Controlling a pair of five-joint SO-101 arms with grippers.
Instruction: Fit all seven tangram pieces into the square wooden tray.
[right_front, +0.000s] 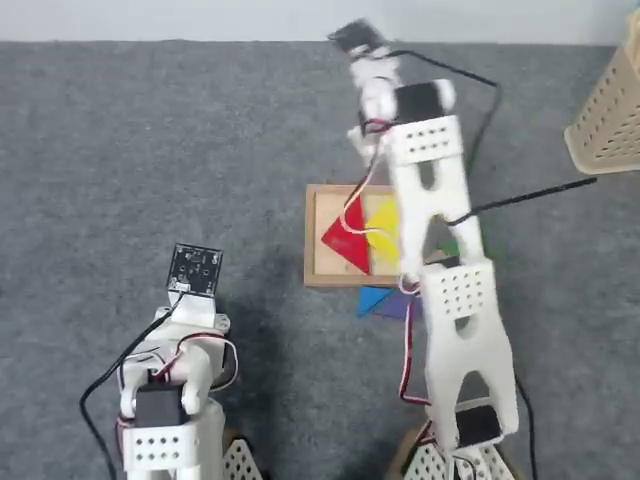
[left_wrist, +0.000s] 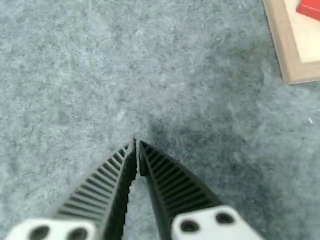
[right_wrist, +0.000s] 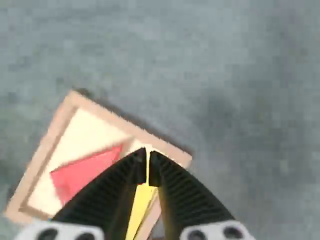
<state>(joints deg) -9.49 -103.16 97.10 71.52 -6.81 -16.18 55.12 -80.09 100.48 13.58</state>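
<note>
Nearest, the left gripper (left_wrist: 136, 145) hangs over the grey carpet (right_front: 150, 150) with its two ridged jaws pressed together on nothing, a corner of the square wooden tray (right_front: 312, 235) lying well off to one side. Just outside the tray's near edge, one blue piece (right_front: 372, 298) and one purple piece (right_front: 395, 305) rest on the carpet, touching each other. Inside the tray lie two pieces, a red triangle (right_front: 345, 240) and a yellow piece (right_front: 382, 222), side by side. A sliver of a green piece (right_front: 448, 246) peeks from behind the right arm. The right gripper (right_wrist: 147, 152) hovers over the tray's far side, jaws drawn together to a thin slit with yellow showing through. Farthest off stands one pale slatted basket (right_front: 608, 110).
</note>
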